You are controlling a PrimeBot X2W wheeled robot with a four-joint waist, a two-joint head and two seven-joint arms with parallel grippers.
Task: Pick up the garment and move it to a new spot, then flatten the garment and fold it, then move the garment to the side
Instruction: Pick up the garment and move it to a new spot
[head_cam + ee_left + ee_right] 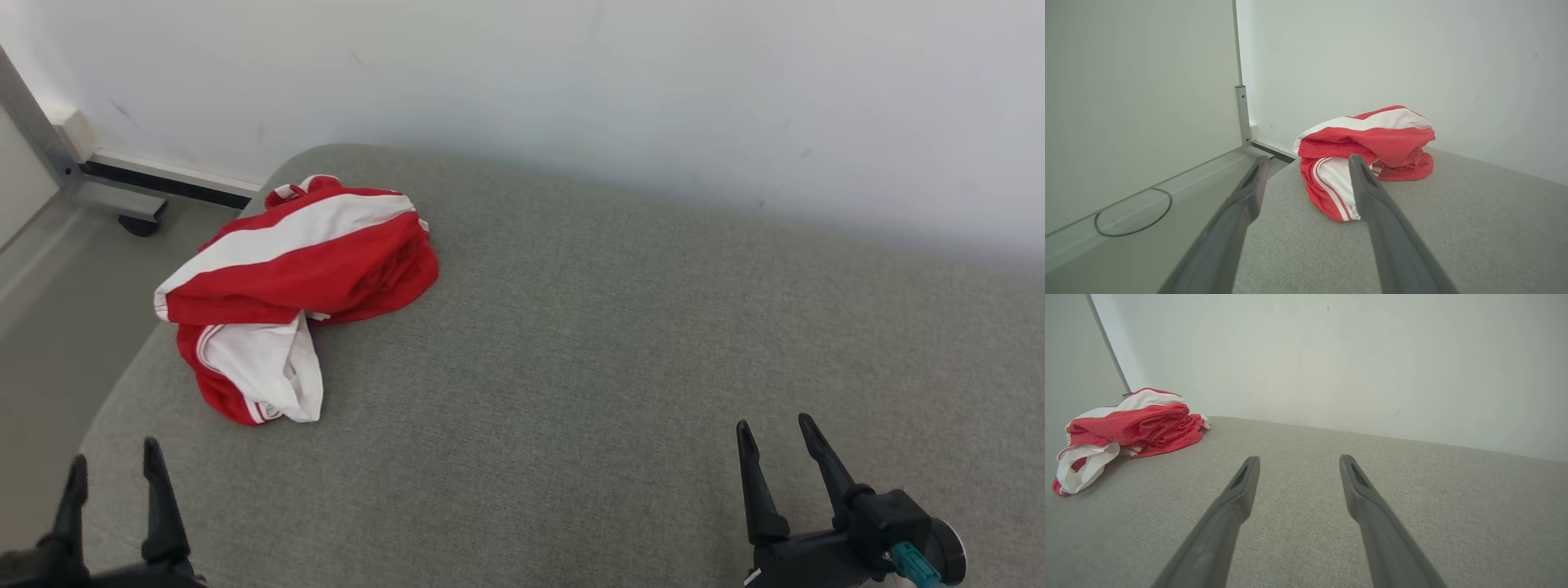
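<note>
left pincer (pixel 115 451) and right pincer (pixel 773 421) hover wide open, empty, pointing forward over the cushion (pixel 571 367), garment (pixel 302 261) untouched.

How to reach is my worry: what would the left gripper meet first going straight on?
Probably the garment, at its near edge; the left gripper points there, though depth is unclear.

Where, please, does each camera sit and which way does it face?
Head view: on the head, looking forward and down at the grey cushion and garment; left fingers and right fingers show at the bottom, spread.
Left wrist view: on the left wrist, facing the garment along the left fingers.
Right wrist view: on the right wrist, facing the wall along the right fingers.
Shared: all three show the garment.
</note>
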